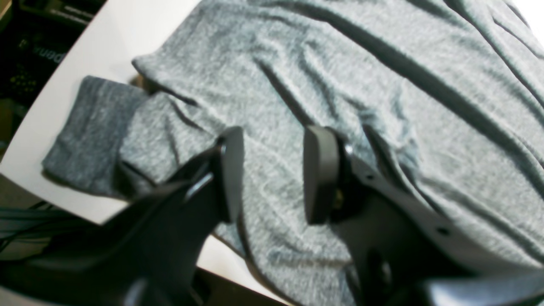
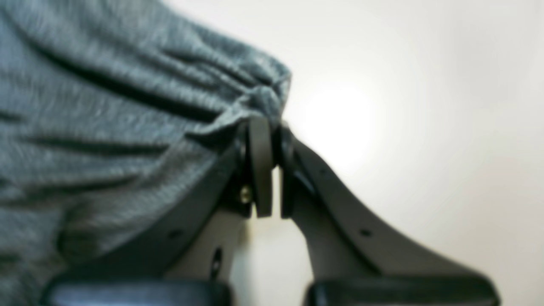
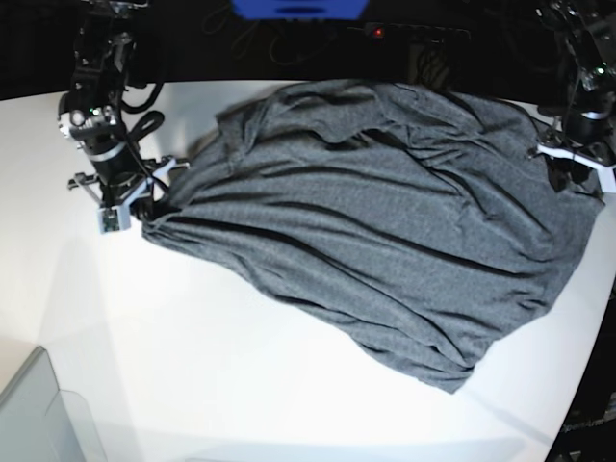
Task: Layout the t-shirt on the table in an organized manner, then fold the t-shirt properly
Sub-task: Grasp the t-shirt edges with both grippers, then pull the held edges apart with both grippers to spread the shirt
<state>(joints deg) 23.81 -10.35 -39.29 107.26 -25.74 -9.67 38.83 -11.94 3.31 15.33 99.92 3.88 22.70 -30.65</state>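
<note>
The dark heather-grey t-shirt (image 3: 385,221) lies spread and wrinkled over the back right of the white table (image 3: 192,337). My right gripper (image 3: 144,202) is at the shirt's left corner. In the right wrist view this right gripper (image 2: 270,123) is shut on a bunched edge of the t-shirt (image 2: 106,127), with the bare table (image 2: 403,127) beside it. My left gripper (image 3: 576,168) hovers at the shirt's right edge. In the left wrist view the left gripper (image 1: 276,170) has its jaws apart above the t-shirt (image 1: 361,85), nothing pinched. A folded sleeve (image 1: 89,136) lies near the table (image 1: 114,42) edge.
A translucent box (image 3: 38,414) sits at the table's front left corner. The table's curved edge (image 3: 597,366) runs close to the shirt's right side. Dark cables and equipment (image 3: 423,48) lie behind the table, with a blue object (image 3: 298,8) at the top.
</note>
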